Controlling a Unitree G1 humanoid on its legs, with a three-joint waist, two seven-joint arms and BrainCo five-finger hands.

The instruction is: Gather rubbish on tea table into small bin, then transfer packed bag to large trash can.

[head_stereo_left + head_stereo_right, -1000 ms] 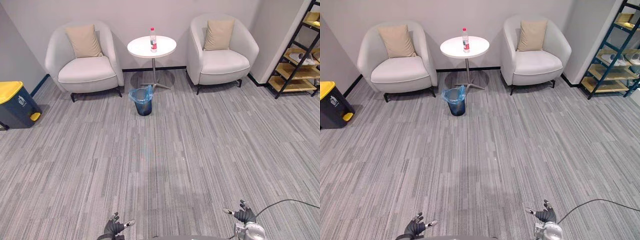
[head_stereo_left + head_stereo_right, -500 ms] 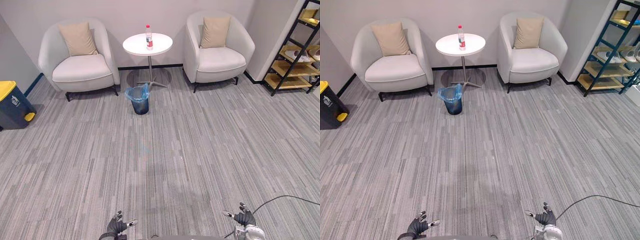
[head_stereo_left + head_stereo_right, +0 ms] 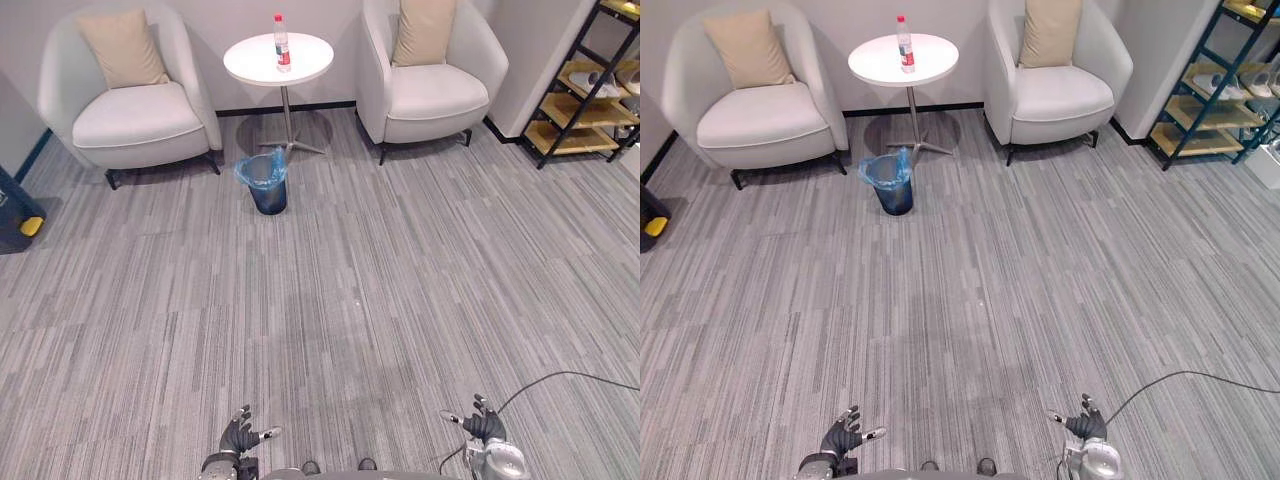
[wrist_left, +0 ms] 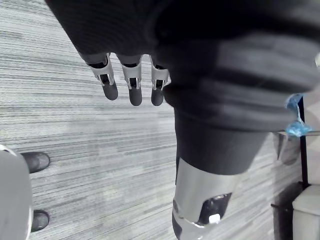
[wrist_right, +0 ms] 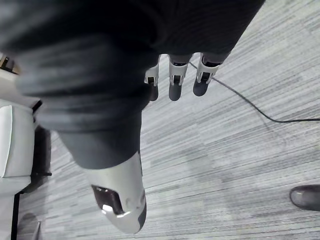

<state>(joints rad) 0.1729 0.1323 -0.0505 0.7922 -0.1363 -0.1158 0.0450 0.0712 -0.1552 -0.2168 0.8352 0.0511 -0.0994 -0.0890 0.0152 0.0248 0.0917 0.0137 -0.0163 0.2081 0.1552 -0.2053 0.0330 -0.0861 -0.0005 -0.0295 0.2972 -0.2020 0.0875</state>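
Two hands, left hand [image 3: 240, 435] and right hand [image 3: 482, 427], hang at frame bottom, fingers straight, holding nothing; clear red-capped plastic bottle [image 3: 281, 29] stands on round white tea table [image 3: 305, 55], upper centre; blue-lined small bin [image 3: 265, 183] by its base; camera has advanced; gathering not begun.

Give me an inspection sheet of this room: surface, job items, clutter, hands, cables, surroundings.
Surface: round white tea table on a pedestal, between left armchair and right armchair.
Job's things: red-capped bottle upright on the table; small bin lined with a blue bag on the carpet before the table; large trash can, dark with yellow, at the far left.
Clutter: nothing seen.
Hands: left hand and right hand low, far from the table, both open, empty.
Cables: nothing seen near table or bin.
Surroundings: grey striped carpet; beige cushions on both armchairs; shelf rack at right.
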